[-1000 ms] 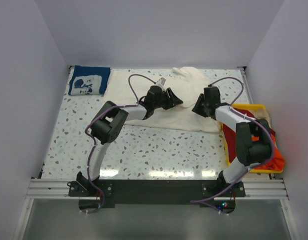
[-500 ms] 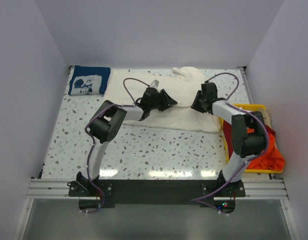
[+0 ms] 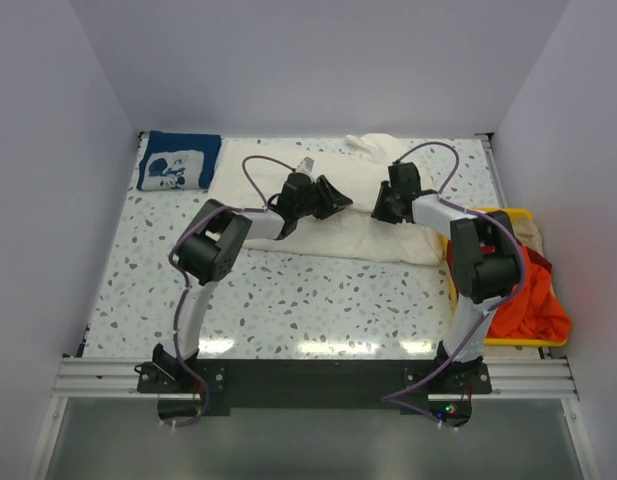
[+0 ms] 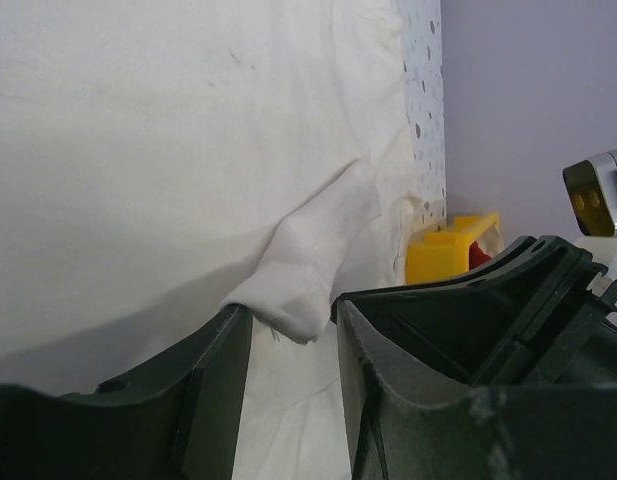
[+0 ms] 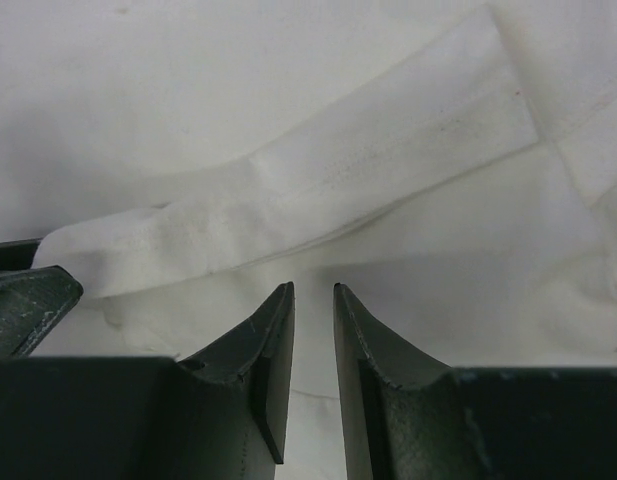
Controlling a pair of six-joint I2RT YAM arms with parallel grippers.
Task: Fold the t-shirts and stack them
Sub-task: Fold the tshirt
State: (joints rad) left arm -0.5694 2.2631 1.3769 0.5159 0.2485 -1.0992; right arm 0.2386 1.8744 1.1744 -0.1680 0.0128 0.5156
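Note:
The large cream t-shirt (image 3: pixel 358 225) lies spread at the back middle of the table. My left gripper (image 3: pixel 333 195) is over its middle, its jaws closed on a raised fold of the cream cloth (image 4: pixel 293 300). My right gripper (image 3: pixel 380 208) hovers just above the shirt's right part, its jaws a narrow gap apart with nothing between them. A folded sleeve (image 5: pixel 318 190) lies just ahead of its fingertips (image 5: pixel 278 310). The folded navy t-shirt (image 3: pixel 178 162) lies at the back left corner. The orange-red t-shirt (image 3: pixel 533 300) and the beige one (image 3: pixel 529 230) sit in the bin.
The yellow plastic bin (image 3: pixel 508 213) stands at the right edge and also shows in the left wrist view (image 4: pixel 450 250). White walls close in the table at the back and on both sides. Speckled tabletop (image 3: pixel 318 300) lies bare in front of the cream shirt.
Both grippers have moved slightly to the left over the cream shirt. The shirt's front edge has stayed where it was.

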